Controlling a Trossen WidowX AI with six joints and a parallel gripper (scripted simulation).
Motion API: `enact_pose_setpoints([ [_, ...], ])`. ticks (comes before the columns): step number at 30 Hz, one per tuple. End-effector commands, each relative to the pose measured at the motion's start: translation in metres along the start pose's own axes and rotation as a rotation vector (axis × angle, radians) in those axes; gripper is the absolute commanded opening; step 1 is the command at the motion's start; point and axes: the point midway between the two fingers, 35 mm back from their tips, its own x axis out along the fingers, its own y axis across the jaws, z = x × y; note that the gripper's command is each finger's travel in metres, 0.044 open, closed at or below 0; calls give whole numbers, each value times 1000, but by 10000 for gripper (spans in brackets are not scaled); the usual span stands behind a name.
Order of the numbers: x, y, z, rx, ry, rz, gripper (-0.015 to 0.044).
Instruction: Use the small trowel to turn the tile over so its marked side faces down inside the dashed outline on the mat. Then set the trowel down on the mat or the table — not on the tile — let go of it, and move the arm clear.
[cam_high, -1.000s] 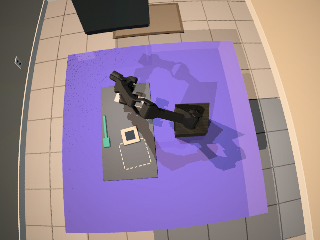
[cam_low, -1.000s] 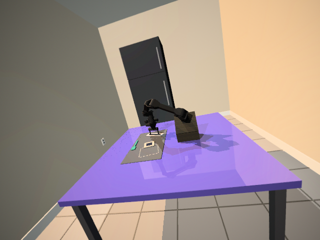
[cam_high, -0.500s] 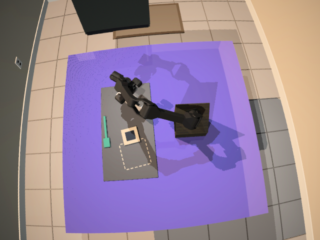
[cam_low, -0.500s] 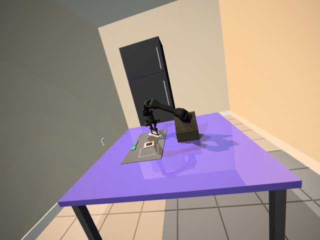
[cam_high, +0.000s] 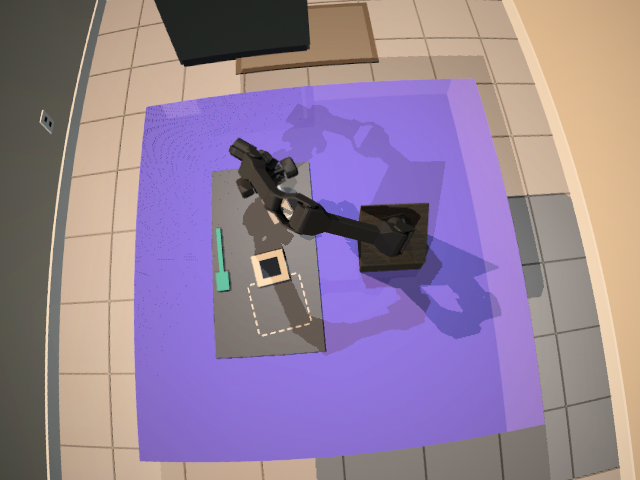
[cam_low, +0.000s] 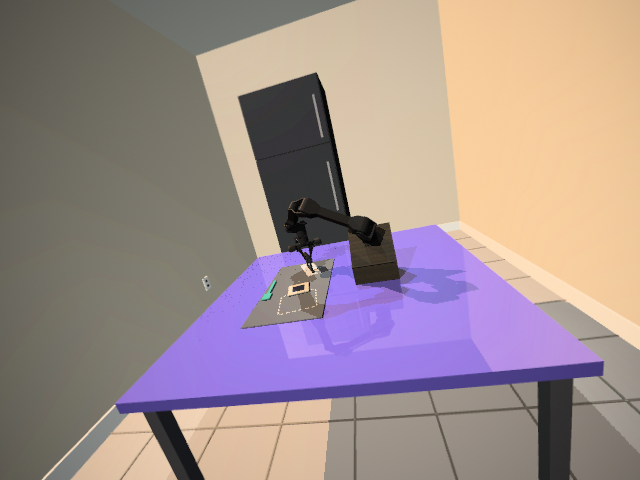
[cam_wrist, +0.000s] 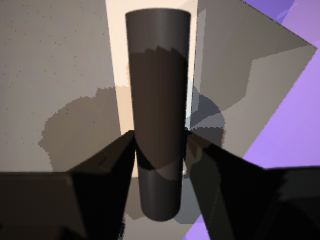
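My gripper (cam_low: 311, 267) (cam_wrist: 158, 136) is shut on the dark round handle of the trowel (cam_wrist: 159, 95) (cam_high: 273, 215) (cam_low: 308, 268). The trowel's flat pale blade shows beneath the handle, at or just above the far part of the mat; the exact gap cannot be told. The arm hides most of it in the top view. The tile (cam_high: 270, 267) (cam_low: 299, 288) lies flat on the grey mat (cam_high: 232, 335) (cam_low: 258, 321), apart from the trowel. Its pale face with a dark square is up. It overlaps the far edge of the dashed outline (cam_high: 311, 323) and lies mostly beyond it.
A green long-handled tool (cam_high: 222, 281) (cam_low: 267, 296) lies along the mat's left side, beside the tile. The arm's wooden base block (cam_high: 369, 258) (cam_low: 375, 273) stands to the right of the mat on the purple table (cam_high: 232, 413) (cam_low: 361, 369).
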Motion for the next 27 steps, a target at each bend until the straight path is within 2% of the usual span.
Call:
enact_pose_setpoints([
  [1, 0, -1, -1, 47, 3, -1, 130],
  [4, 0, -1, -1, 47, 3, -1, 130],
  [9, 0, -1, -1, 47, 3, -1, 261],
  [10, 0, -1, -1, 47, 3, -1, 270],
  [27, 0, -1, -1, 47, 3, -1, 270],
])
